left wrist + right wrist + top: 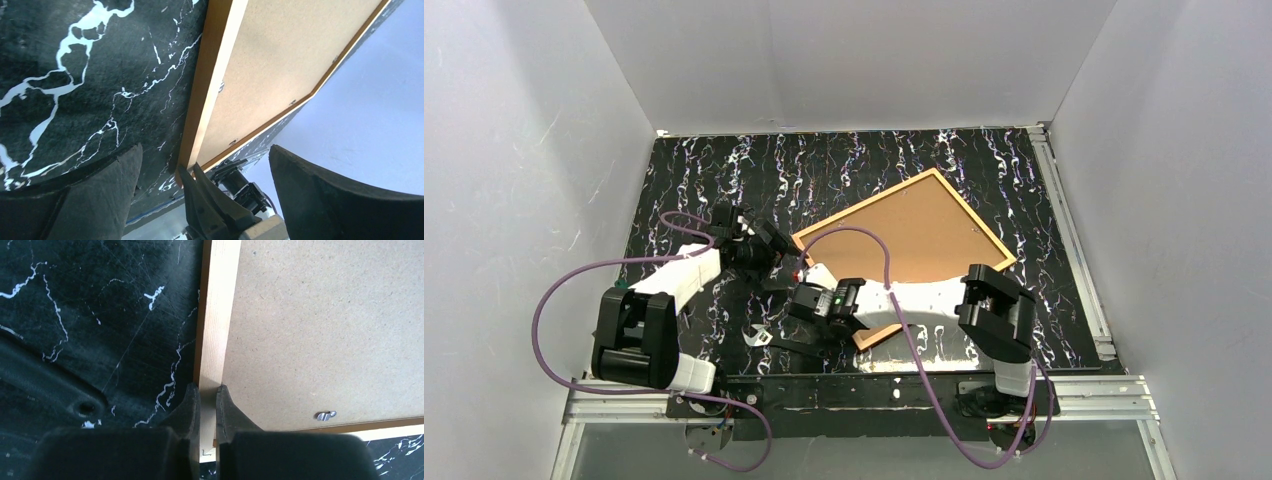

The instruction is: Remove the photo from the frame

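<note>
The frame (969,215) lies face down on the black marbled table, slim orange-brown border around the tan back board (914,235). The photo's picture side is hidden; only its board shows (325,325). My right gripper (207,390) is shut on the frame's wooden border (216,315) close to a corner; in the top view it sits at the frame's front corner (804,270). My left gripper (204,150) is wide open and empty just left of the frame's left corner, facing the frame's edge (207,85). The right gripper's fingers (200,190) show pinching the corner.
A small metal turn clip (326,415) sits on the board near the border. A wrench (762,338) lies on the table near the front edge, left of the right arm's wrist. White walls close in the table on three sides. Purple cables loop over the arms.
</note>
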You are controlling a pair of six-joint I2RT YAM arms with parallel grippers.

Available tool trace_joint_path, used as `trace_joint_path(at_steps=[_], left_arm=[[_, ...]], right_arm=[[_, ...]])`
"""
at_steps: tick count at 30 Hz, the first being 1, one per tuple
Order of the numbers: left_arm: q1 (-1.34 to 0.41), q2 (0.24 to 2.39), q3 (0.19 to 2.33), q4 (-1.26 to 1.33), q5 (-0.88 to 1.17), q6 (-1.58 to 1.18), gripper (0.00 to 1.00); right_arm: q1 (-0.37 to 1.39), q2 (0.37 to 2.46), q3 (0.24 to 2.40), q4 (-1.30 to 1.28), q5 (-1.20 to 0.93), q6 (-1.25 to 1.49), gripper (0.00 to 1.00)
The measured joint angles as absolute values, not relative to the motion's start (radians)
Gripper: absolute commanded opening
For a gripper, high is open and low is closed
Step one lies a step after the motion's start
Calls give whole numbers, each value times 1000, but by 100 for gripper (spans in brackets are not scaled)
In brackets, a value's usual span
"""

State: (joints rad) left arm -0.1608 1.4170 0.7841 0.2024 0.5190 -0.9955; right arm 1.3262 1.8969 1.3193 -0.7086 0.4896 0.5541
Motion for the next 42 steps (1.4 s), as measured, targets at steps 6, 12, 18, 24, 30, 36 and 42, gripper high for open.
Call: trace_joint_path(at_steps=[6,12,18,24,30,36,42], left_arm=[[-160,1405,673,427,617,-1048,98],[-164,1404,567,775,678,-1192,98],[-223,1427,550,1066,689,-1308,97],[-324,1436,549,1193,662,-1346,90],[-370,1436,546,1156,612,-1327,90],[-391,1432,546,1077,586,-1299,83],[-415,1444,562,1086,565,-1312,68]], right_arm=[[1296,1744,1253,-680,443,545,1],[1221,1604,1247,-660,364,539,1],[1136,1577,1247,-651,291,519,1],[1092,1577,1256,-660,265,508,1],[1075,1572,1295,-689,260,509,1],[1064,1556,1332,-707,259,512,1],[1060,1550,1349,-707,249,513,1]])
